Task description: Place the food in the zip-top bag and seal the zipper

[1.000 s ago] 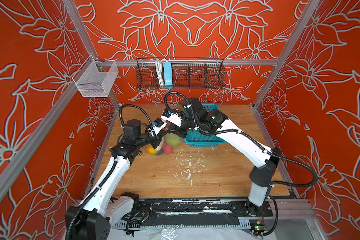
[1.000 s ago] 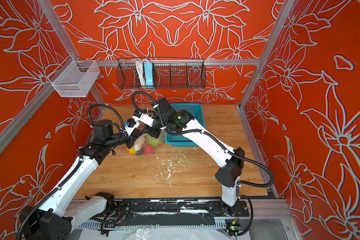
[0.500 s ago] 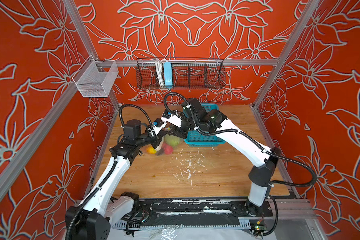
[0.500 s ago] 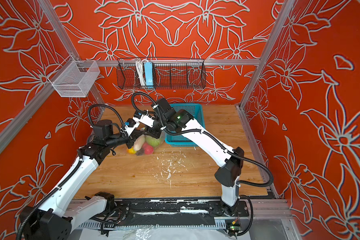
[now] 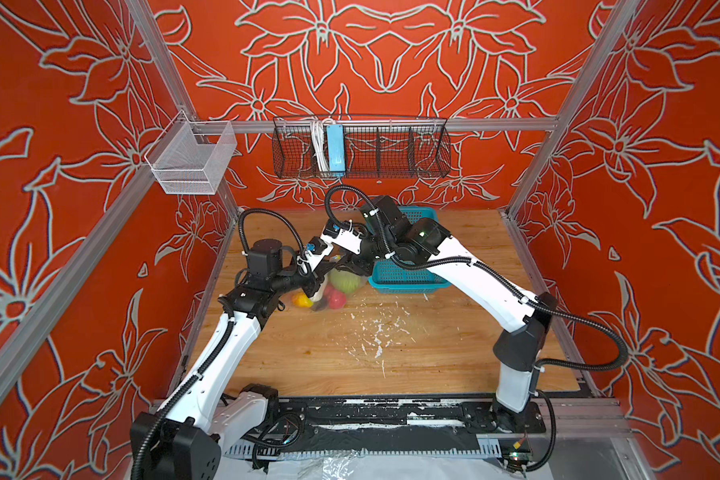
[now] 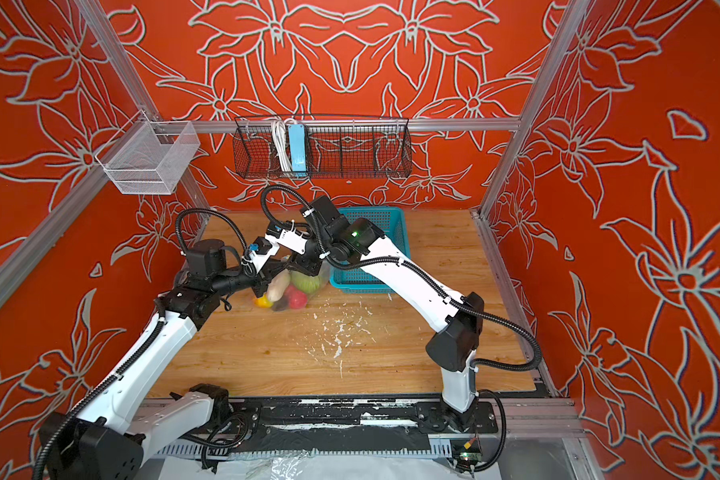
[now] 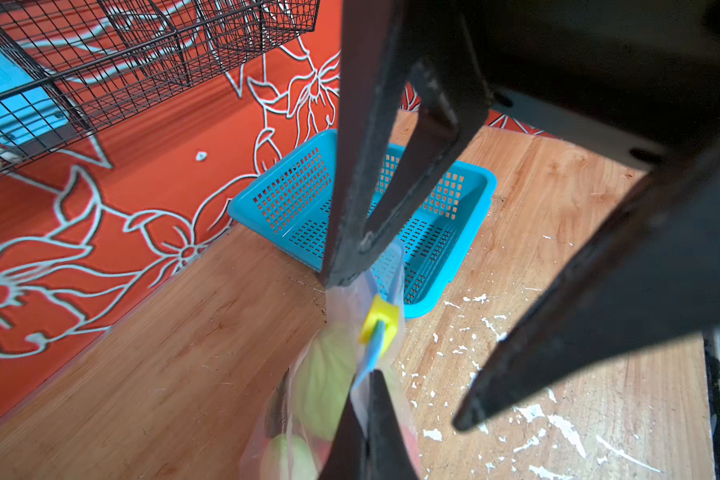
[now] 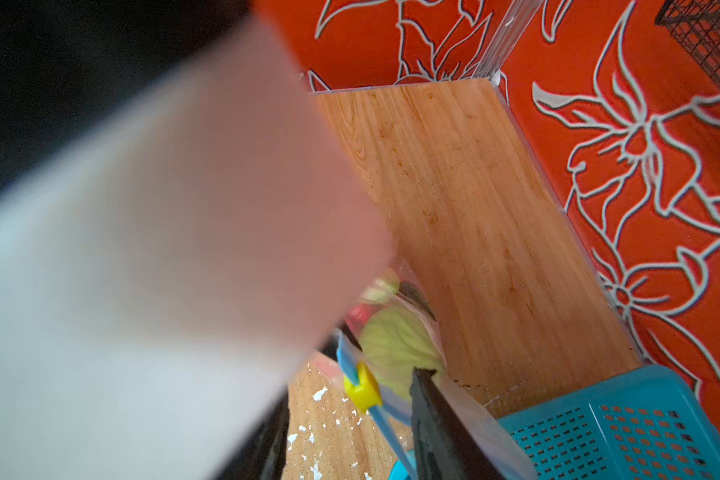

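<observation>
- Orange floral walls closed in the wooden table (image 5: 391,353), which was flecked with white scraps.
- We saw the zip-top bag (image 7: 321,386) near the back of the table, just beside the teal basket (image 5: 408,284). The food (image 6: 292,291) sat inside the bag: green cabbage, a pale piece, and red and yellow ones.
- Our left gripper (image 7: 368,399) was closed, pinching the zipper (image 7: 368,357) at one end of its blue strip.
- Our right gripper (image 5: 350,268) had its jaws apart at the bag's top edge and held nothing. The right wrist view showed the yellow tab (image 7: 379,320) lying between its fingers.
- We judged the filling done and the sealing in hand. The strip between the left pinch and the tab looked like one joined line. We could not tell whether the short stretch past the tab was shut.
- To do the step well, we thought the left pinch should stay firm as an anchor, keeping the strip taut and straight.
- The right jaws should close squarely on the tab, not on loose film, then draw it along the strip's own line to the end stop.
- Pulling sideways or upward risked buckling the strip, or dragging the bag into the basket.
</observation>
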Available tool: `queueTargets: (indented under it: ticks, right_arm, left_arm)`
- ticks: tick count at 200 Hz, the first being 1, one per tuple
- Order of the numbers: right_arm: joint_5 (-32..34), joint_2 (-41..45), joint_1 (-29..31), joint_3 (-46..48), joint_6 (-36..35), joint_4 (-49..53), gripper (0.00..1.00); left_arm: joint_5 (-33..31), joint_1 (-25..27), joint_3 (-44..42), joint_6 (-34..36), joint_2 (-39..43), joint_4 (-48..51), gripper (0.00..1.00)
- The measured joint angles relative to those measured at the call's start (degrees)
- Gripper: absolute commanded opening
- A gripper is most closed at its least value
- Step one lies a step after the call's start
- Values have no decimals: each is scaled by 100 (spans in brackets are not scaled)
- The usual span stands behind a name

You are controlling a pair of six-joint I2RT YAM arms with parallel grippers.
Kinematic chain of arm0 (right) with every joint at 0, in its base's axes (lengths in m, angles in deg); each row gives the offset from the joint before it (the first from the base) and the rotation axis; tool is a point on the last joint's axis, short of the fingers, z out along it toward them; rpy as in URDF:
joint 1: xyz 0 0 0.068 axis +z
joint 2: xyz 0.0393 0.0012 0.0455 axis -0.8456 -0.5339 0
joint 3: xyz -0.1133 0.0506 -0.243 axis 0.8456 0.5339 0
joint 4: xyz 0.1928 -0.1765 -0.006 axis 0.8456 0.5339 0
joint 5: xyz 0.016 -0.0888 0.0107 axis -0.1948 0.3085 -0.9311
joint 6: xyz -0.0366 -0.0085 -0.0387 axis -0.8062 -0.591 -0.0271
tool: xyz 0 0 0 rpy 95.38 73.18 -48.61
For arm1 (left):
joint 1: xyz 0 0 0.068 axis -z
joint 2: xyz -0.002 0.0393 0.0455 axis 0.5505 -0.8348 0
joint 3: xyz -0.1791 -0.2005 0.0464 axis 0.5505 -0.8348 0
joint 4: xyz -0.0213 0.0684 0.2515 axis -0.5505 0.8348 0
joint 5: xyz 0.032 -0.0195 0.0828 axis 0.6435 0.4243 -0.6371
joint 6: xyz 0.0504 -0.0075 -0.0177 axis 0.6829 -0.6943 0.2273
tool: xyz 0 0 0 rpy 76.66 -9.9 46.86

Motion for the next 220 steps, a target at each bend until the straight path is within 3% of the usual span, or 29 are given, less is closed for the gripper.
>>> queueTargets:
  ticks: [96,123,158,180,220]
  right_arm:
    - [-2,-116,0,-214,-109,103,9]
    - [-2,-118,-2,-214,-109,103,7]
    - [-4,-122,-2,-214,-107,107,6]
    - [-4,-125,-9,-214,-105,114,5]
    - [-7,-125,-11,-214,-105,118,5]
  left_arm:
    - [-9,2,0,2,0,24,0]
    - [-22,2,0,4,0,24,0]
    - [-22,2,0,15,0,22,22]
    - [-17,2,0,24,2,22,28]
    - [-17,7,0,24,24,17,29]
